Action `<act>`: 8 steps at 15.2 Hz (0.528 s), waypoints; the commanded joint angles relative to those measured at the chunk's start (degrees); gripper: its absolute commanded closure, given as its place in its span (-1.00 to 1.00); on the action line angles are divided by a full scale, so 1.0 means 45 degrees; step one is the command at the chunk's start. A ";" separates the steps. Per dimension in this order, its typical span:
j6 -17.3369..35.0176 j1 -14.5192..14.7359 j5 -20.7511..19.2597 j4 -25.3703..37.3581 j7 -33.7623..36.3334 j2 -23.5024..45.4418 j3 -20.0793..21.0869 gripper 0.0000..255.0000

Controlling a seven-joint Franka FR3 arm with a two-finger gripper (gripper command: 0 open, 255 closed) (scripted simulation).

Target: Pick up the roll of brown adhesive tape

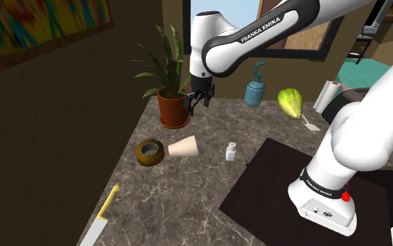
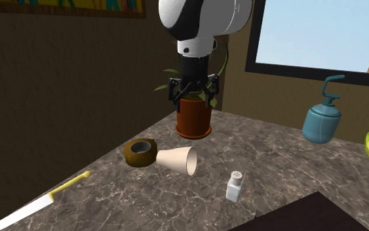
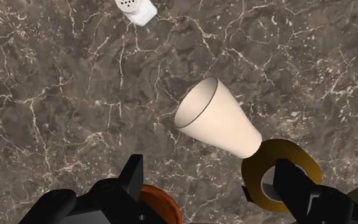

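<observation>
Knife: I see a yellow-handled knife [image 1: 101,215] lying on the marble table [image 1: 188,203], at the shoulder view's lower left.
Tape: the brown roll [image 1: 151,160] [image 2: 135,160] lies flat on the table with its hole facing up, right of the knife and well apart from it.
Cup: a pale cup [image 1: 184,147] lies on its side just right of the roll. Its narrow end is against the roll or nearly so; I cannot tell which.
Plant: a leafy plant in a reddish-brown pot [image 1: 174,110] stands behind roll and cup.
Tool: the tool [image 1: 196,105] [image 2: 194,98] [image 3: 209,170] hangs in the air by the pot, fingers spread, gripping nothing. From the wrist I see the cup [image 3: 219,124] below it, and the roll [image 3: 254,175] partly behind one finger.
Shaker: a small white shaker [image 1: 231,152] stands upright right of the cup.
Bottle: a blue spray bottle [image 1: 255,91] stands further right, below the window.
</observation>
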 commanded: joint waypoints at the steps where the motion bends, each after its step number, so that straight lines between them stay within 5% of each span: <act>1: 0.0631 0.0029 -0.0215 0.0349 0.0378 0.0955 0.0173 -1.00; 8: 0.2181 0.0338 -0.1406 0.2232 0.1861 0.4420 0.0442 -1.00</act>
